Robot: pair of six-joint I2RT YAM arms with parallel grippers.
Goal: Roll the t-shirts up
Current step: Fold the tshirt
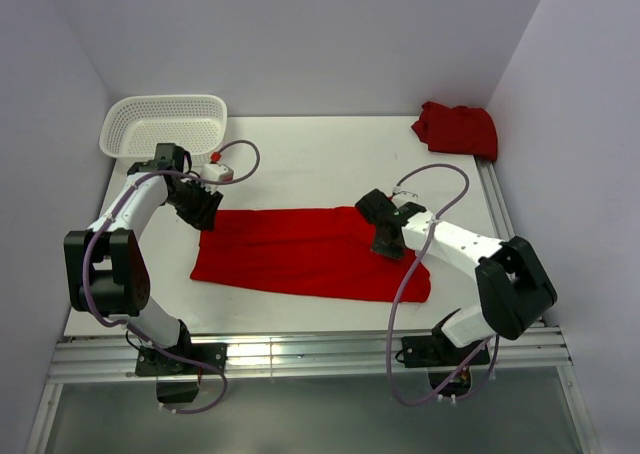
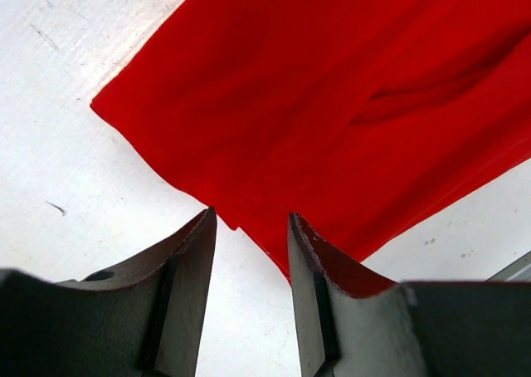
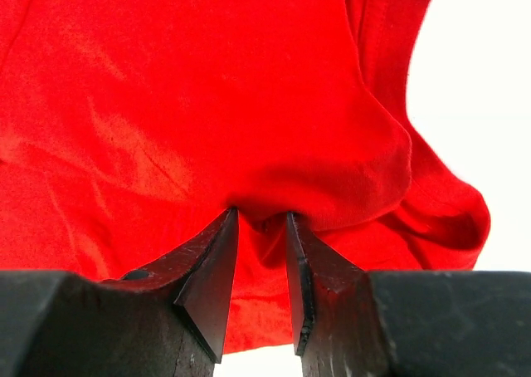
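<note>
So, nothing is rolled yet. The shirt (image 1: 300, 254) lies flat, folded into a long strip, with no roll started. Left gripper (image 2: 250, 219): fingers spread and empty, strip's corner edge just ahead of the tips. Right gripper (image 3: 261, 217): fingers parted, not pinching, a bunched fold right at the tips. The 2nd shirt (image 1: 455, 129) sits crumpled, well apart from both. By my read, 0 of 2 done and all rolling is left.

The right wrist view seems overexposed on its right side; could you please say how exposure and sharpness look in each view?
Right wrist view: the table is blown out to blank white, though the t-shirt keeps its folds; left wrist view: well exposed, scratches on the table sharp; top view: even light, with glare on the metal rail.
</note>
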